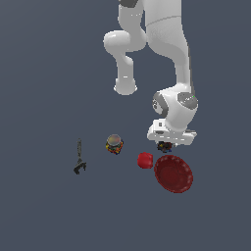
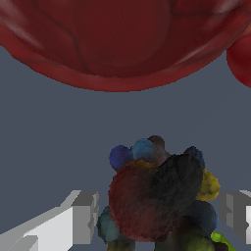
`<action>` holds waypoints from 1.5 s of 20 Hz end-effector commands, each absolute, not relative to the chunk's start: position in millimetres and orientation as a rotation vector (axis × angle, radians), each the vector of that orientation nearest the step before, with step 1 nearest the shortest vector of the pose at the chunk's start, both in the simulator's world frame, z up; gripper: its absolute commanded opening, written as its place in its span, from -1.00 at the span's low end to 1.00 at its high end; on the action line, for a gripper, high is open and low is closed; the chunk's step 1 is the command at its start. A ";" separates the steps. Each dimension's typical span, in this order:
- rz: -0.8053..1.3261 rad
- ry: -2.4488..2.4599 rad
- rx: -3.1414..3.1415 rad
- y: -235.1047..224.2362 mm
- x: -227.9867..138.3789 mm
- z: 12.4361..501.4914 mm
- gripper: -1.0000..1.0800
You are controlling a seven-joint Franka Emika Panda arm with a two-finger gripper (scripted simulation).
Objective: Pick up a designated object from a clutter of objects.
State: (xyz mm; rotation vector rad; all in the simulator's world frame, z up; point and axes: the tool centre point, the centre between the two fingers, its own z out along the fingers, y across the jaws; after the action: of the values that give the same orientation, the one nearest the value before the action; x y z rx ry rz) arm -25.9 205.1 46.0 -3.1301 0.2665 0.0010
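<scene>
Nearest our wrist camera sits the dark speckled lump (image 2: pixel 159 201), a knobbly cluster of blackish, dull red, blue and yellow bumps, with a lime-green piece (image 2: pixel 221 240) peeking out just beside it. Our gripper (image 2: pixel 162 215) straddles the lump: one pale finger (image 2: pixel 81 215) stands clear of it on one side, the other finger (image 2: pixel 238 211) close on the other, so the fingers are spread apart and not pressing it. Bare grey floor (image 2: pixel 54 142) separates the lump from the dark red ridged bowl (image 2: pixel 117 39) and the small red block (image 2: pixel 241 61).

From the exterior view we see what the wrist misses: the grey-topped multicoloured jar (image 1: pixel 113 144) and slim dark grey tool (image 1: pixel 79 158), well apart toward that view's left, with open floor around them.
</scene>
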 end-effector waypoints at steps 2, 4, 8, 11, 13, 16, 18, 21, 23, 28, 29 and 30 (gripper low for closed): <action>-0.001 0.267 -3.130 200.4 -24.7 58.7 -1.00; -0.001 0.267 -3.130 196.5 -24.1 68.8 -1.00; -0.001 0.267 -3.130 186.0 -22.6 95.8 -1.00; -0.001 0.267 -3.130 176.3 -21.1 121.6 -1.00; 0.000 0.266 -3.129 169.1 -19.9 140.8 -1.00; 0.000 0.266 -3.129 157.1 -17.8 173.0 -1.00; 0.000 0.266 -3.128 148.7 -16.3 195.4 -1.00; 0.001 0.266 -3.127 136.5 -13.9 228.1 -1.00; 0.001 0.266 -3.127 128.7 -12.3 249.4 -1.00; 0.001 0.267 -3.128 109.5 -7.7 300.2 -1.00; 0.001 0.267 -3.128 106.1 -6.8 309.4 -1.00; 0.001 0.267 -3.128 102.9 -5.9 318.0 -1.00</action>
State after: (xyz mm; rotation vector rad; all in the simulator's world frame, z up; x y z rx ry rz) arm -6.9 108.2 303.5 -3.1275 0.2679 0.0006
